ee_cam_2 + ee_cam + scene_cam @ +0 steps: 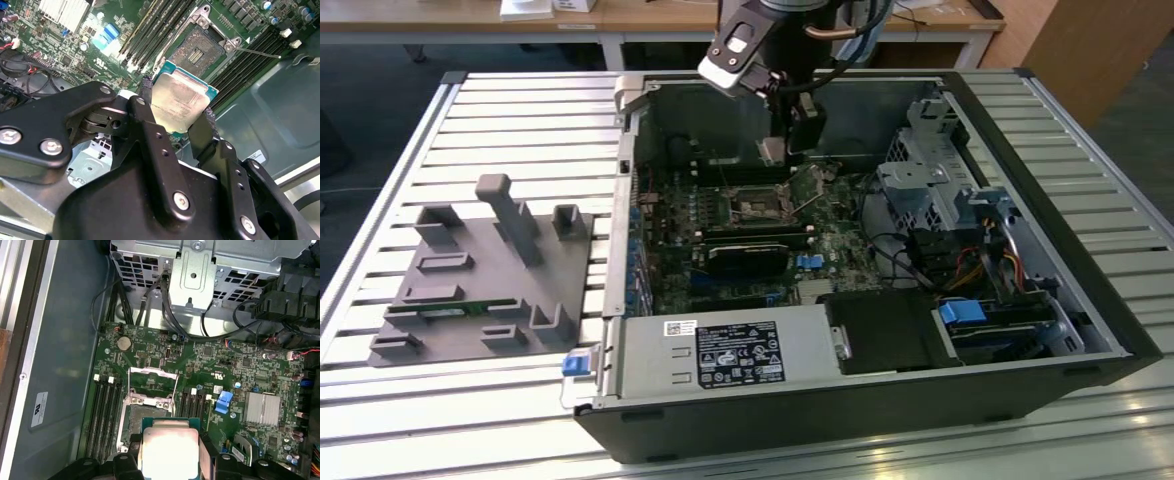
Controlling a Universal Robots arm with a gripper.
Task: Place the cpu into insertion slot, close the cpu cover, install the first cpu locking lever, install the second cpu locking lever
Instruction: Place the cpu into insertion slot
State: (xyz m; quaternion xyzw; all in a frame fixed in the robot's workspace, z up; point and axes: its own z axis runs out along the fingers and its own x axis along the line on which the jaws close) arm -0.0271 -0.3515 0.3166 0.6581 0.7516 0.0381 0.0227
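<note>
Second wrist view: tool (pixel 177 101) grips cpu (pixel 184 100) (insertion slot (pixel 197 52) beyond).

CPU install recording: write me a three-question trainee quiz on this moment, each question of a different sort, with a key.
1. True or false: the cpu already sits in the insertion slot.
2. Short answer: is the cpu cover open or closed over the slot?
3. Multiple choice: what are the jaws of the gripper shut on? A) the cpu B) the cpu cover C) nothing

Key
1. False. The cpu is held above the board and the slot is bare.
2. Open, swung up off the slot.
3. A
</note>
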